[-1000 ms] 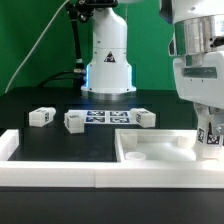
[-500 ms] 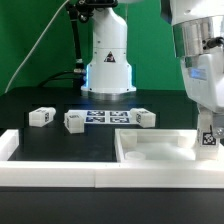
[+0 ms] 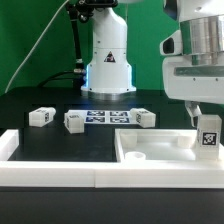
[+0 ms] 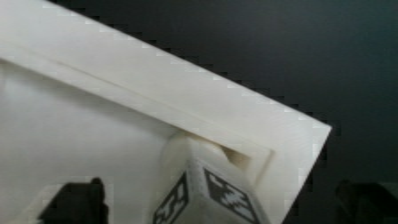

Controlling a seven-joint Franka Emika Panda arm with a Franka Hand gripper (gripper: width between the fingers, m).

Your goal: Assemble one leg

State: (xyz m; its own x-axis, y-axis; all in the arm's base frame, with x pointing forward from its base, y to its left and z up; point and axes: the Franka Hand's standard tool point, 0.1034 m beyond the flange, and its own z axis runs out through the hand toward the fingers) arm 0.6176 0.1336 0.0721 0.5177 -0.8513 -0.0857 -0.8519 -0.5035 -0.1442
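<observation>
On the black table (image 3: 40, 98), exterior view:
Leg in panel: one leg (image 3: 208, 137) stands upright at the corner of the panel on the exterior view's right, its tagged face toward the camera; the wrist view shows the same leg (image 4: 208, 190) seated just inside the raised rim of that corner.
Panel: the large flat white square panel (image 3: 150, 150) lies at the front, rim raised, with a round hole near its nearer corner.
Gripper: the gripper (image 3: 207, 108) sits just above the leg with its fingers spread apart and nothing held; in the wrist view the dark fingertips (image 4: 75, 200) stand on either side of the leg, clear of it.
Loose legs: three alike lie in a row behind the panel, one at the exterior view's left (image 3: 40, 116), one beside it (image 3: 74, 120), one further right (image 3: 145, 119).
Marker board: the marker board (image 3: 108, 117) lies flat between the second and third loose legs.
Writing: only black-and-white square tags are visible; no words can be read.
Arm base: white pedestal (image 3: 108, 60) with a blue glow at the back.
</observation>
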